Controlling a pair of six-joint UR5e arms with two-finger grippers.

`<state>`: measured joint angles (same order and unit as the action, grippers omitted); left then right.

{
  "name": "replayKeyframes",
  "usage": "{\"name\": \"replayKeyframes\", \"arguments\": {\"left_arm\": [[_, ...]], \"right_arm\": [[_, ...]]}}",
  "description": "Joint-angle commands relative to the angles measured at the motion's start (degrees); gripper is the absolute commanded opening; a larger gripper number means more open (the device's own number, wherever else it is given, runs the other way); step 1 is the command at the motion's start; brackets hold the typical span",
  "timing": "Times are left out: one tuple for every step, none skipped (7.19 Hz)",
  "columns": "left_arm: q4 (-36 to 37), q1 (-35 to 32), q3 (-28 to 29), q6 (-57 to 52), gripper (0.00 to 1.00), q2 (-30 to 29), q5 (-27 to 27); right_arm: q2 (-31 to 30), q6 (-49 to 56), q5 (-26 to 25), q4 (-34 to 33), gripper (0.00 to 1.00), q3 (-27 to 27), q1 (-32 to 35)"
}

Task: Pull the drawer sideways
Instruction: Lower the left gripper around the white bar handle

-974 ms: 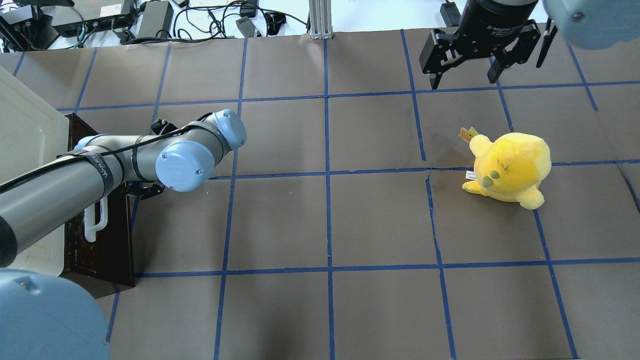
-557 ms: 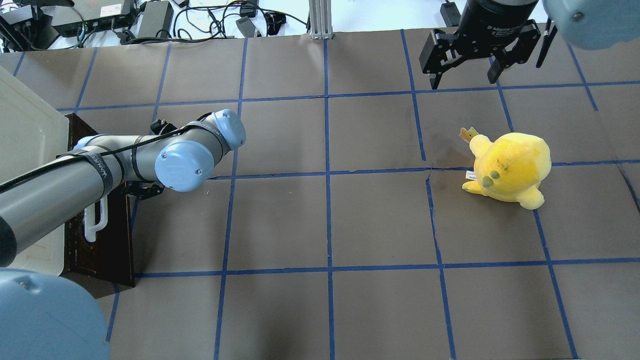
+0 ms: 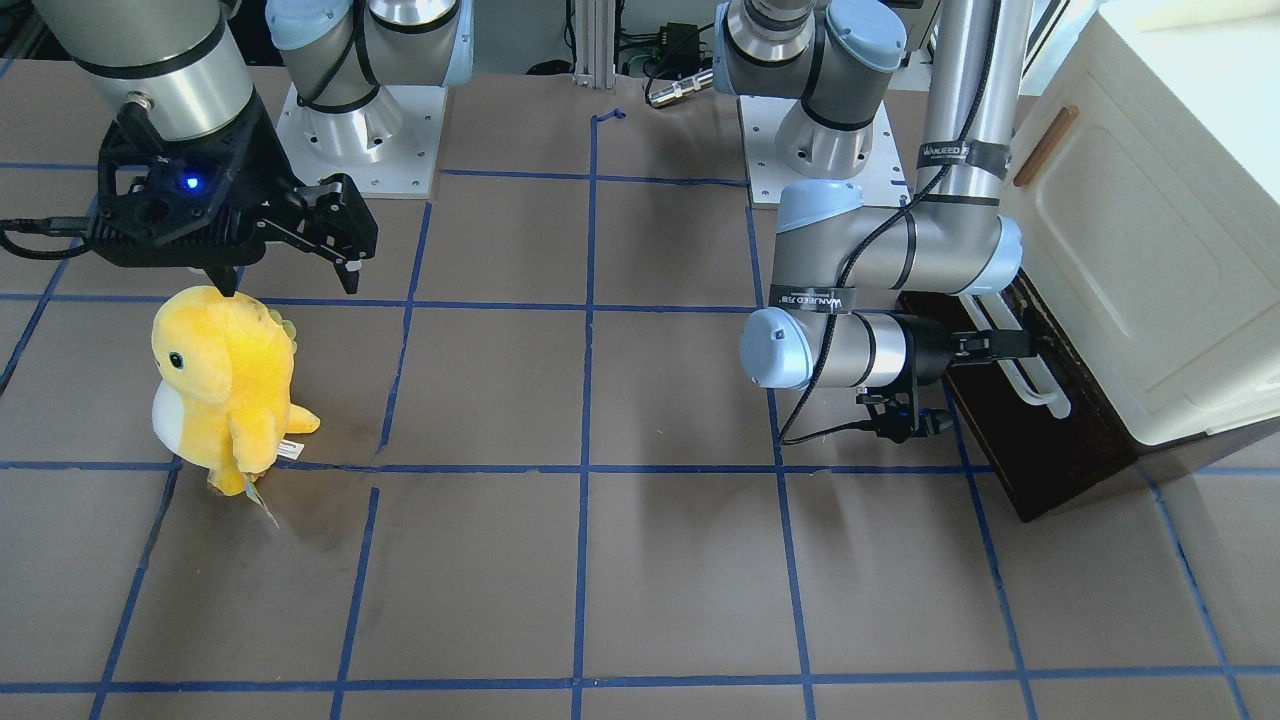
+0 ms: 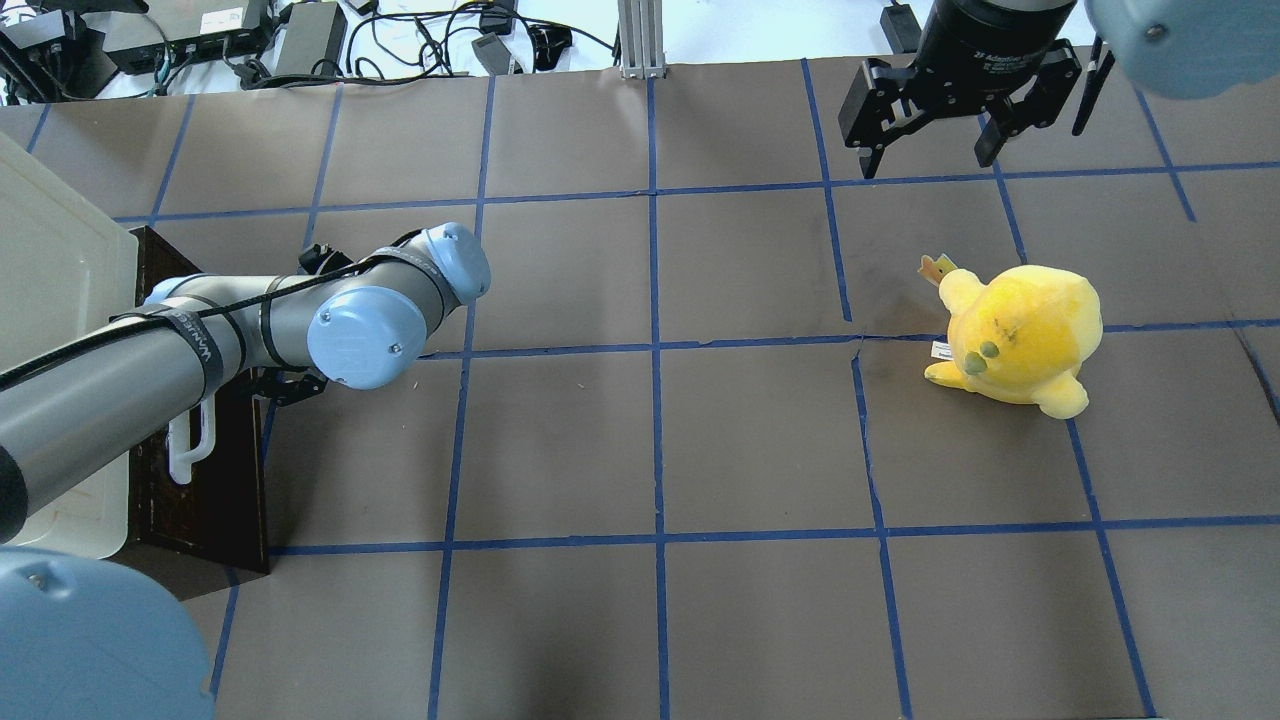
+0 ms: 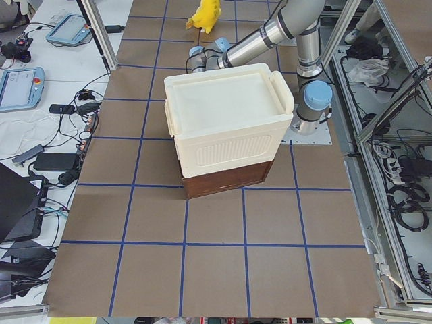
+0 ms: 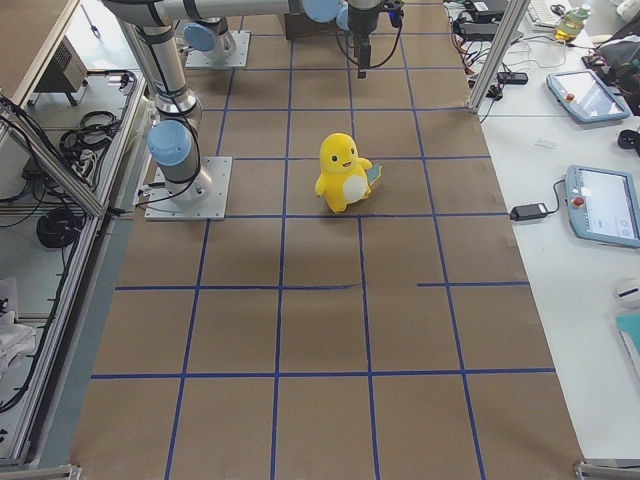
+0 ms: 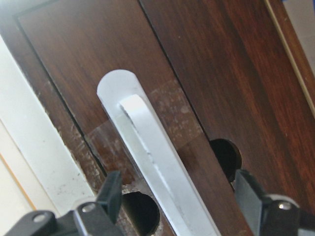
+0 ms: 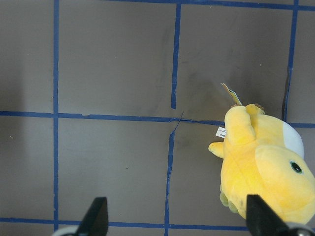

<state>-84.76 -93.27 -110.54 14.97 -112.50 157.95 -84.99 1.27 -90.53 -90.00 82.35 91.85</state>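
Observation:
The drawer's dark brown front (image 3: 1060, 450) with its long white bar handle (image 3: 1035, 380) sits at the foot of the cream cabinet (image 3: 1150, 250); it also shows in the overhead view (image 4: 205, 490). My left gripper (image 3: 1012, 343) reaches sideways to the handle. In the left wrist view the handle (image 7: 147, 147) runs between the fingers (image 7: 110, 194), with gaps on both sides, so the left gripper (image 7: 179, 201) is open around it. My right gripper (image 4: 930, 140) is open and empty, high over the far right of the table.
A yellow plush toy (image 4: 1020, 335) stands on the right side of the table, below the right gripper (image 3: 290, 270). The cabinet door above the drawer has a small brown handle (image 3: 1045, 145). Cables and power bricks (image 4: 300, 40) lie beyond the far edge.
The left arm has shifted slightly toward the drawer front. The right arm and the plush toy have not moved.

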Motion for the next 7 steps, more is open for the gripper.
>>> {"name": "replayKeyframes", "arguments": {"left_arm": [[0.12,0.19,-0.21,0.06,0.83,0.17,-0.01],[-0.05,2.63,-0.38,-0.03,0.82,0.26,-0.44],[-0.23,2.74,-0.3,-0.03,0.82,0.52,-0.36],[-0.14,2.48,-0.03,-0.38,0.83,0.0,-0.01],[-0.14,1.87,0.06,-0.38,0.82,-0.18,0.25],[-0.06,1.17,0.06,-0.47,0.82,-0.09,0.26],[-0.06,0.9,0.14,-0.64,0.83,-0.09,0.43]], "right_arm": [[0.0,-0.04,0.0,0.0,1.0,0.0,0.0],[0.0,-0.04,0.0,0.0,1.0,0.0,0.0],[0.0,-0.04,0.0,0.0,1.0,0.0,0.0],[0.0,-0.04,0.0,0.0,1.0,0.0,0.0],[0.0,-0.04,0.0,0.0,1.0,0.0,0.0],[0.0,-0.04,0.0,0.0,1.0,0.0,0.0],[0.0,-0.04,0.0,0.0,1.0,0.0,0.0]]}}
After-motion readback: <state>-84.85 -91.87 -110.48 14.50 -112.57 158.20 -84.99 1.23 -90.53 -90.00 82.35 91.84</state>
